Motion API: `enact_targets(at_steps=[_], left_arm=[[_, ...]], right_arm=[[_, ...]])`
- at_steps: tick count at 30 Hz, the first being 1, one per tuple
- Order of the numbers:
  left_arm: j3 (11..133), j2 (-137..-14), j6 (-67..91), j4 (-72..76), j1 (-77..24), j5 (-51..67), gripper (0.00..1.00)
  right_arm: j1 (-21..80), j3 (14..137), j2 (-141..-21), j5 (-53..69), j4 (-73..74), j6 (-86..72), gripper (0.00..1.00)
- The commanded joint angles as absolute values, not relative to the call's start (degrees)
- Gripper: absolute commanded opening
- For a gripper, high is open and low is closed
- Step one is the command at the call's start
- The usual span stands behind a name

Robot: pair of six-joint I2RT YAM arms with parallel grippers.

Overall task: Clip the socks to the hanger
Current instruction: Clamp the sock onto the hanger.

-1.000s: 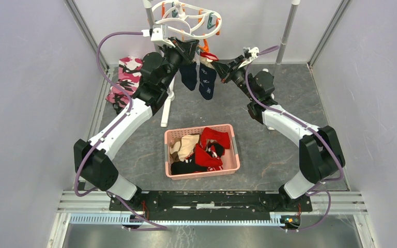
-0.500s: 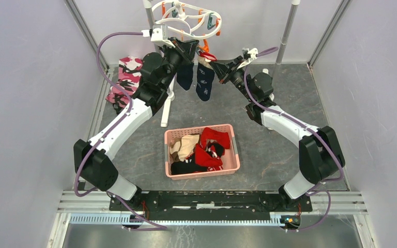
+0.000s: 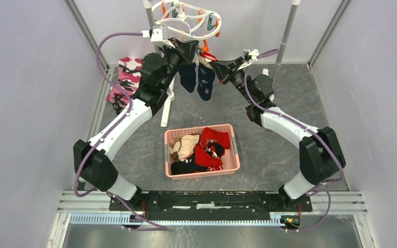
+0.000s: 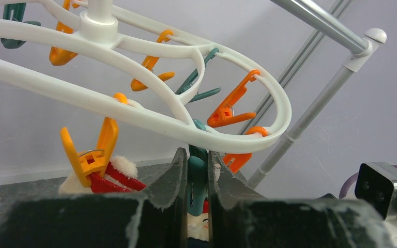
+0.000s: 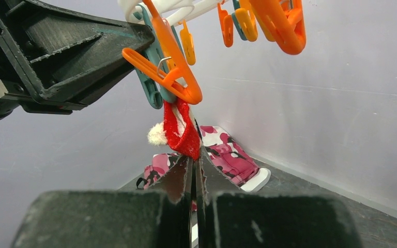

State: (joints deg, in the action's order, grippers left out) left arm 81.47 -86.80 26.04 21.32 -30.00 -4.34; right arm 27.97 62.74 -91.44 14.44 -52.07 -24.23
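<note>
Right claw [image 5: 193,166] closer, seemingly pinching red sock [image 5: 179,127]; left claw [image 4: 197,155] squeezing clip [image 4: 196,178].

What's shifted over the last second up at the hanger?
The right gripper, shut on the red-cuffed sock, edged left toward the hanger; both hanging socks swung slightly. The left gripper stayed pinching the teal clip, and the pink basket didn't move.

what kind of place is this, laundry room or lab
Probably a robot lab cell: plain panel walls in metal framing, left arm and right arm bolted to a rail, a hanger and sock basket set out.
</note>
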Motion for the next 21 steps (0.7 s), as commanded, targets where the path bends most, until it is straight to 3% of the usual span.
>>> enact_targets(at_steps=[1,21], left_arm=[[81.23,-84.75,27.80,22.76,-29.97,-5.45,0.11],[81.15,-85.01,28.21,22.85,-29.97,-5.17,0.11]], right_arm=[[28.54,63.08,-89.20,13.82,-56.07,-25.05,0.00],[29.98,64.45,-89.47,12.29,-58.71,-24.50,0.00]])
